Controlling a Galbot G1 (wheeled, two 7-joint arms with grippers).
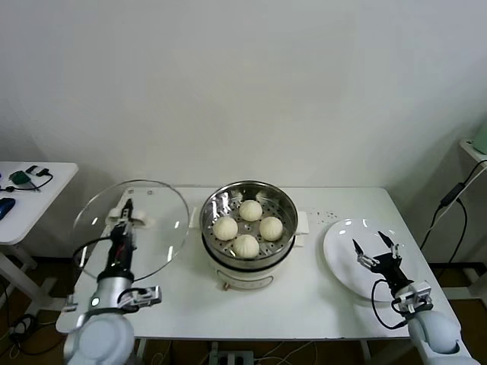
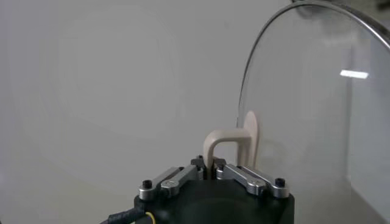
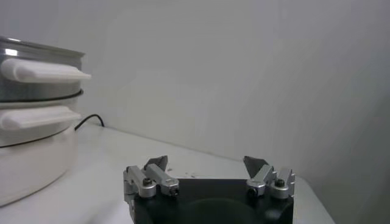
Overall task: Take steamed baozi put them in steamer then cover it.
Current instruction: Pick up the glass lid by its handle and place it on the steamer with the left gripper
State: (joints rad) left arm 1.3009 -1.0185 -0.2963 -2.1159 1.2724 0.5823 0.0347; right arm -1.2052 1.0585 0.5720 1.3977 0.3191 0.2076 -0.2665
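Observation:
The steamer (image 1: 283,199) stands mid-table with several pale baozi (image 1: 246,245) on its perforated tray. It also shows in the right wrist view (image 3: 36,122). My left gripper (image 1: 125,216) is shut on the white bar handle (image 2: 226,141) of the clear glass cover (image 1: 163,228), held up on edge left of the steamer. The cover's pane and metal rim fill the right side of the left wrist view (image 2: 317,103). My right gripper (image 1: 374,247) is open and empty over the white plate (image 1: 338,247), right of the steamer.
A side table (image 1: 30,201) with small devices stands at far left. A cable (image 1: 449,201) hangs at far right beside a shelf. The white wall is behind the table.

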